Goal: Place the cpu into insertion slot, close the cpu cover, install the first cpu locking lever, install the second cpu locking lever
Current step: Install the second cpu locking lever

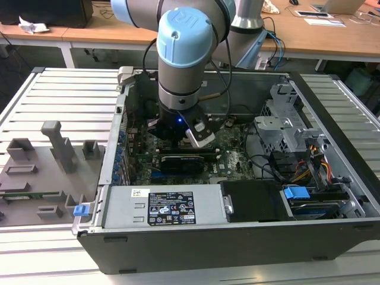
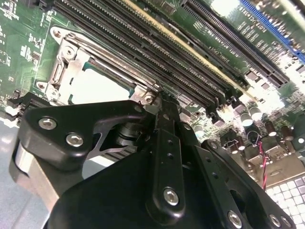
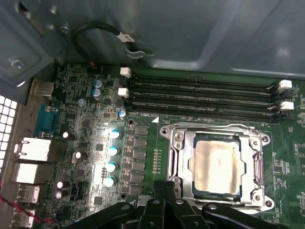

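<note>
In both wrist views the cpu (image 3: 217,164) (image 2: 97,86), a dull silver square chip, lies flat in the insertion slot, whose metal rim (image 3: 259,200) sits on the green board. The cpu cover (image 3: 187,162) (image 2: 71,62), a silver frame plate, lies down around the chip. A thin wire lever (image 3: 214,126) runs along the cover's edge beside the memory slots. My gripper (image 3: 167,185) (image 2: 160,98) is shut, its black fingertips together at a corner of the socket, right by the cover's edge. In the exterior view the gripper (image 1: 178,133) reaches down inside the open computer case.
Long black memory slots (image 3: 205,95) run beside the socket. Capacitors (image 3: 113,157) and rear ports (image 3: 33,150) stand close by. The case holds a black graphics card (image 1: 184,161), a power supply (image 1: 169,208) and a drive cage (image 1: 285,127). Grey fixture blocks (image 1: 56,142) stand at the exterior view's left.
</note>
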